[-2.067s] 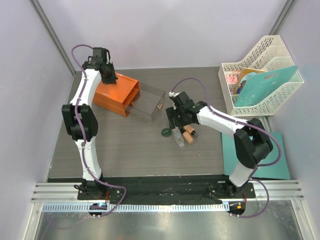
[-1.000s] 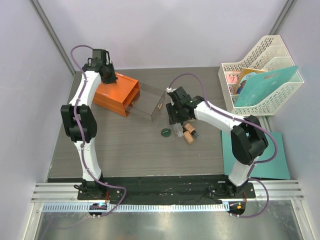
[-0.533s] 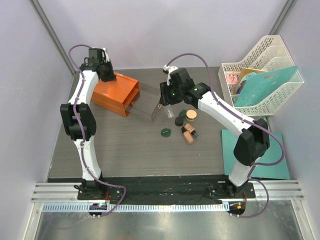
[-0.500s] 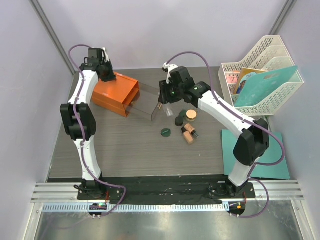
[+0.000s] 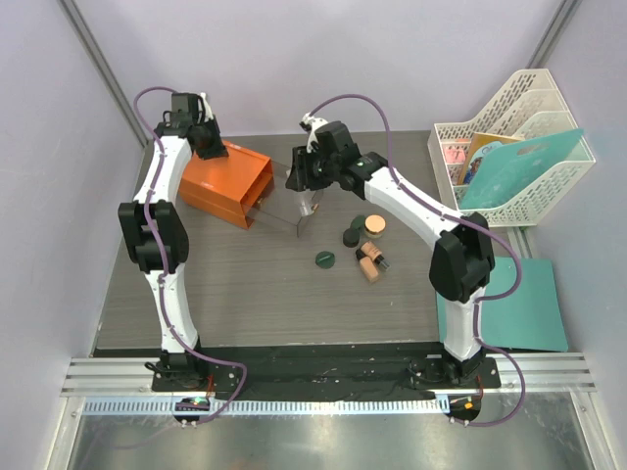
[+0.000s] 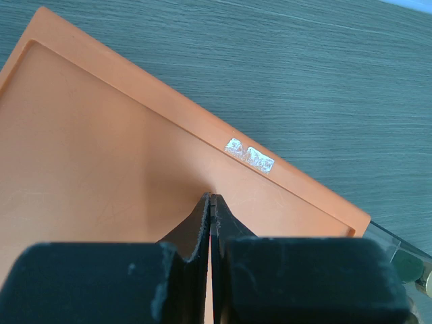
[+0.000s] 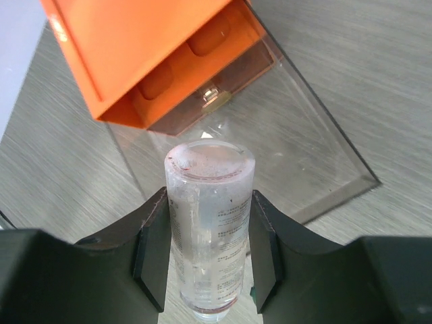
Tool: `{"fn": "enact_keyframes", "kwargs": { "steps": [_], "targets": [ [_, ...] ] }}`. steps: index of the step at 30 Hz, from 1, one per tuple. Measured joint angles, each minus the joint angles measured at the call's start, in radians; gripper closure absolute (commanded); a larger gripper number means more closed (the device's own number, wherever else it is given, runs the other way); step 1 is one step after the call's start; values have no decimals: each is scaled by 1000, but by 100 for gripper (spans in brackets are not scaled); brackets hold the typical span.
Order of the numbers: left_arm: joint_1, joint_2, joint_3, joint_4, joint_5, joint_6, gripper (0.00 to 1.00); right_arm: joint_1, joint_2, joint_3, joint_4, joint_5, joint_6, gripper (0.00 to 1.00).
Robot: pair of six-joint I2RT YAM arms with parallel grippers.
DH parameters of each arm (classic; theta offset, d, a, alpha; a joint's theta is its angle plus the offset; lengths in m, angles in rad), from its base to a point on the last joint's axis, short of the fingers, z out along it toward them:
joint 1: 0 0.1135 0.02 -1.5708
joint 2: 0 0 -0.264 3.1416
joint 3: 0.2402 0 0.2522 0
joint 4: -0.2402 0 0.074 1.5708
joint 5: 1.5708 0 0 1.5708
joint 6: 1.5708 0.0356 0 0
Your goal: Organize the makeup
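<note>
My right gripper [image 7: 209, 251] is shut on a clear tube [image 7: 209, 229] and holds it upright over the open clear drawer [image 7: 297, 155] of the orange box [image 7: 135, 47]. From above, that gripper [image 5: 306, 188] and the tube [image 5: 308, 204] hang over the drawer's right end [image 5: 284, 204]. Other makeup lies to the right on the table: a dark green disc [image 5: 325, 259], a dark jar [image 5: 350, 236], a tan-lidded jar [image 5: 374, 226] and tan-and-black cylinders [image 5: 370, 262]. My left gripper [image 6: 211, 197] is shut, its tips resting on the orange box top [image 6: 101, 148].
Two tan rounded shapes [image 7: 156, 82] show at the drawer's inner end under the box. A white file rack [image 5: 514, 147] stands at the back right. A teal mat [image 5: 524, 304] lies at the right edge. Walls close in on the left and back.
My right gripper has carried the clear tube from the group of makeup up and left to over the open drawer. The left gripper has stayed on the orange box.
</note>
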Motion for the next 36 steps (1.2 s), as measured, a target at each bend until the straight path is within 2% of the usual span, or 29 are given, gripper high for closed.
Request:
{"fn": "enact_keyframes", "kwargs": {
  "steps": [16,19,20,22,23,26,32,36],
  "targets": [
    [1,0,-2,1,6,1,100,10,251,234,25,-27,101,90],
    [1,0,-3,2,7,1,100,12,279,242,20,-27,111,87],
    [1,0,-3,2,8,0,100,13,287,242,15,-27,112,85],
    [1,0,-3,2,8,1,100,14,303,242,0,-30,116,71],
    [1,0,-3,2,9,1,100,14,308,243,-6,-31,119,58],
    [1,0,-3,2,9,0,100,14,323,253,-25,-29,129,44],
    [1,0,-3,1,9,0,100,24,330,300,-48,-1,134,33],
    [1,0,-3,1,10,0,100,31,328,329,-42,14,134,33]
  ]
}}
